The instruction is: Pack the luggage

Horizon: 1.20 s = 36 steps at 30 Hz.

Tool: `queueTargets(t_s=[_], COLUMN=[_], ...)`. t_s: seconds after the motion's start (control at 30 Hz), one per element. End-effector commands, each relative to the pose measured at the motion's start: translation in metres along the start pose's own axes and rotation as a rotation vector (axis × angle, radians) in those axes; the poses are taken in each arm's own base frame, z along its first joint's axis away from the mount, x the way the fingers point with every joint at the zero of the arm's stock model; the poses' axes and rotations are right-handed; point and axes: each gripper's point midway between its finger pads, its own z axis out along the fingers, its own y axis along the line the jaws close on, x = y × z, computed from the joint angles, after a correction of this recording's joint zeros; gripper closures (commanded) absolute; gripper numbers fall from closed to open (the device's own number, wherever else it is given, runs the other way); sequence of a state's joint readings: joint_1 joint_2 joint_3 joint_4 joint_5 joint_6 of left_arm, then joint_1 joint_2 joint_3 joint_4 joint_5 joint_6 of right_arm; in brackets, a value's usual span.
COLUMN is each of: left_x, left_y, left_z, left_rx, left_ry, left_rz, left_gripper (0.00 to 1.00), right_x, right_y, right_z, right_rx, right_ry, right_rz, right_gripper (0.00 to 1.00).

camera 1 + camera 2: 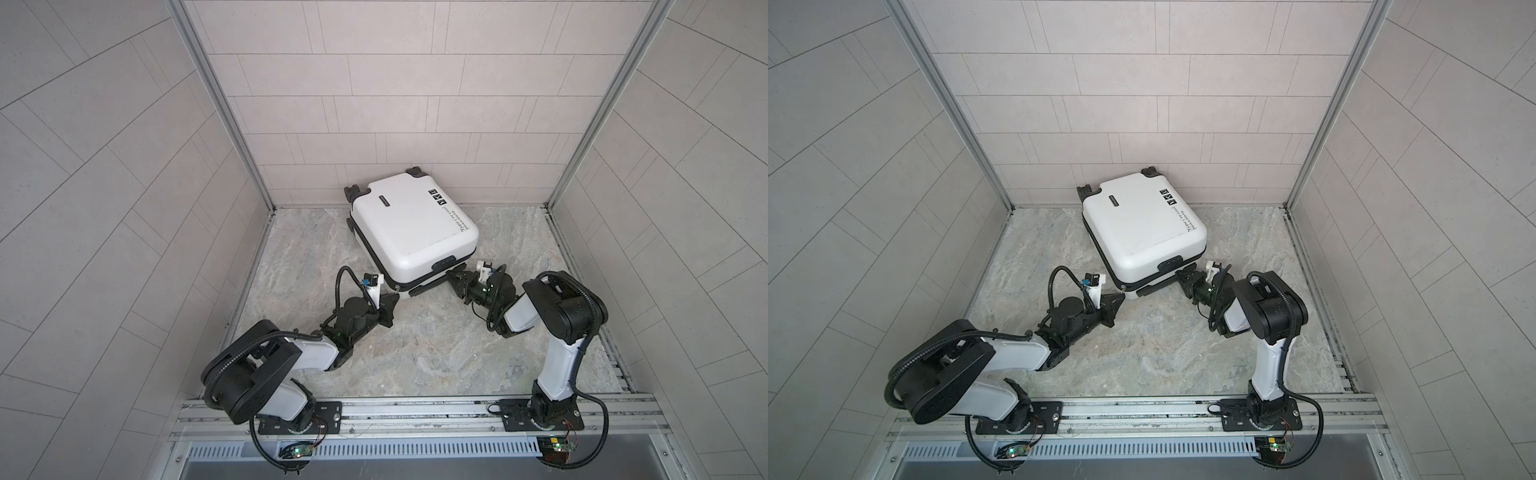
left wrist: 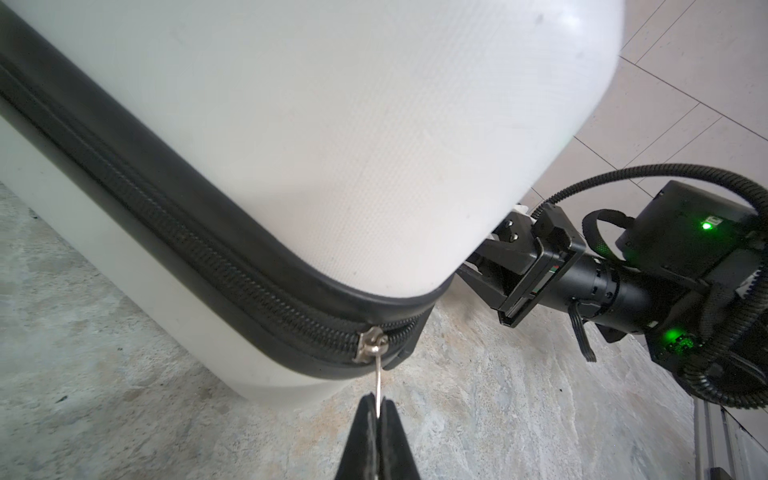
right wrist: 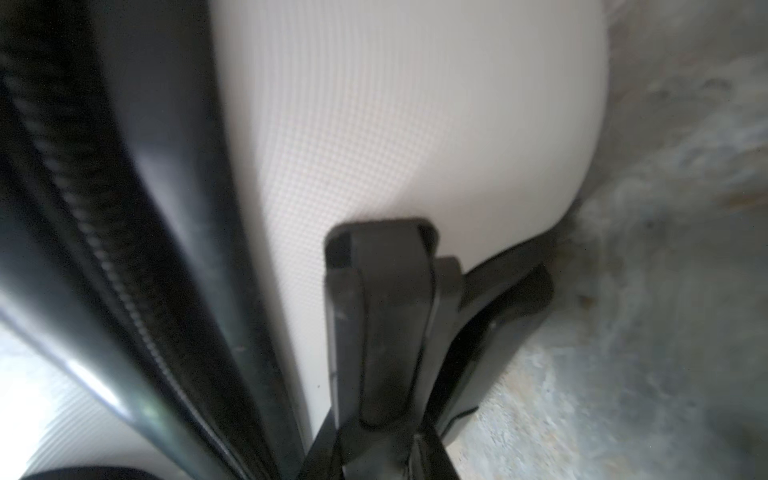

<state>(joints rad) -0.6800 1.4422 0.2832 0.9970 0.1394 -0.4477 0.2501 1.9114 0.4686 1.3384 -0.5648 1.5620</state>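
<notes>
Luggage [image 1: 411, 224] lies flat on the counter [image 1: 415, 365] with its lid down. It is turned askew: the wheeled end points at the back wall, the handle end points at the two arms, and one near corner aims between them. The black zipper trim [image 2: 166, 232] runs round that corner, and the next move has to follow that line. Past the corner the right hand [image 1: 454, 275] reaches in at the shell's edge. The blurred wrist view shows its fingers drawn in around the black handle [image 3: 390, 316], bracing the case, I'd judge. The silver slider [image 2: 371, 343] sits at the corner itself. The teeth look meshed on the stretch behind it and parted just ahead, toward the right arm. Its thin pull tab [image 2: 378, 376] hangs straight out to the left hand [image 2: 378, 409], which is pinched fully closed on it. So the left arm has the zipper, and the run left to close leads away from it, round the bend toward the right hand.
</notes>
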Motion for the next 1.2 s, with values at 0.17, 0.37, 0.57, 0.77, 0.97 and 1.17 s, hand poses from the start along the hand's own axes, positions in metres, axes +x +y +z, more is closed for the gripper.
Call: queueTargets(t_s=[0.17, 0.37, 0.57, 0.77, 0.97, 1.17], left_x=[-0.066, -0.084, -0.094, -0.104, -0.109, -0.127], left_y=[-0.057, -0.082, -0.093, -0.100, -0.115, -0.125], left_z=[-0.007, -0.002, 0.005, 0.004, 0.007, -0.016], left_rx=[0.216, 0.278, 0.293, 0.295, 0.355, 0.406], left_ry=[-0.204, -0.270, -0.322, -0.356, -0.348, -0.390], left_rz=[-0.035, -0.075, -0.098, -0.079, -0.092, -0.140], left_gripper=[1.00, 1.00, 1.00, 1.00, 1.00, 1.00], right_x=[0.011, 0.043, 0.078, 0.099, 0.106, 0.100], right_y=[0.021, 0.036, 0.043, 0.043, 0.049, 0.060], right_z=[0.008, 0.023, 0.039, 0.049, 0.047, 0.043], right_rx=[-0.044, -0.065, -0.083, -0.100, -0.111, -0.137], right_ry=[-0.059, -0.060, -0.040, -0.032, -0.042, -0.052], right_rz=[-0.018, -0.048, -0.054, -0.046, -0.067, -0.130], right_gripper=[1.00, 1.00, 1.00, 1.00, 1.00, 1.00])
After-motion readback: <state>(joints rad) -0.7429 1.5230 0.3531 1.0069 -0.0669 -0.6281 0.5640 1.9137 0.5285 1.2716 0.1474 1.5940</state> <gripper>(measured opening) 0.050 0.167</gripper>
